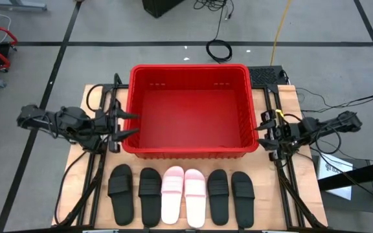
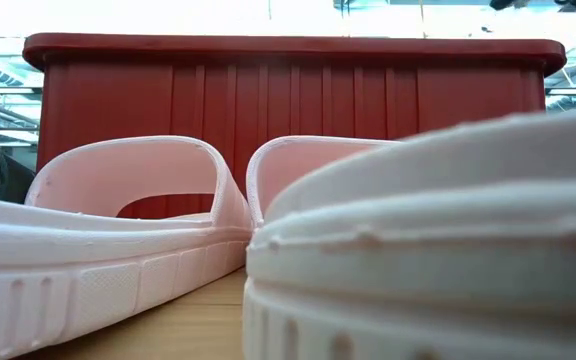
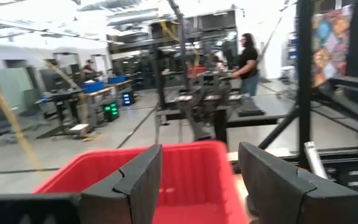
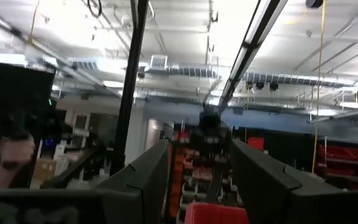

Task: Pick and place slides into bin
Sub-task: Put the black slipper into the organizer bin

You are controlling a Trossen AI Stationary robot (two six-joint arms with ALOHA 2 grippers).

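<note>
The red bin (image 1: 190, 110) stands at the table's middle, toward the far edge; its ribbed near wall shows in the low view (image 2: 288, 110). Six slides lie in a row along the near edge, soles down: two black (image 1: 135, 193) at the left, two pale pink (image 1: 183, 196) in the middle, two black (image 1: 230, 194) at the right. The pink pair fills the low view (image 2: 138, 220). My left gripper (image 1: 127, 124) is open, empty, by the bin's left wall; the bin's rim shows between its fingers (image 3: 185, 168). My right gripper (image 1: 263, 134) is open, empty, by the bin's right wall.
Black frame rails run along both sides of the wooden table (image 1: 70, 194). Cables lie on the floor beyond the far edge. People stand in the room behind, far off in the left wrist view (image 3: 247, 62).
</note>
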